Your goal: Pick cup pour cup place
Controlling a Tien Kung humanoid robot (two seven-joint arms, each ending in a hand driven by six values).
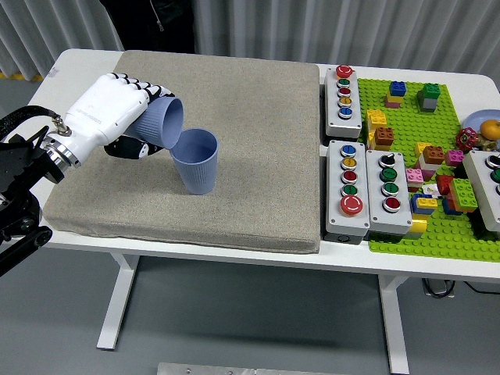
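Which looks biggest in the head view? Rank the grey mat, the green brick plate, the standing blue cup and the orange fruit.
1. Grey mat
2. Green brick plate
3. Standing blue cup
4. Orange fruit, cut off by the picture's right edge, yet clearly smallest.

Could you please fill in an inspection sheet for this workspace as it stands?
Surface: white table with a grey mat over its left and middle.
Job's things: tilted blue cup in the left hand, mouth over the rim of the upright blue cup on the mat.
Clutter: button boxes beside the mat; green baseplate with bricks at right.
Hands: left hand wrapped around the tilted cup; right hand not in view.
Cables: dark cable under the table's right end.
Surroundings: grey curtain behind; dark figure at the far edge.
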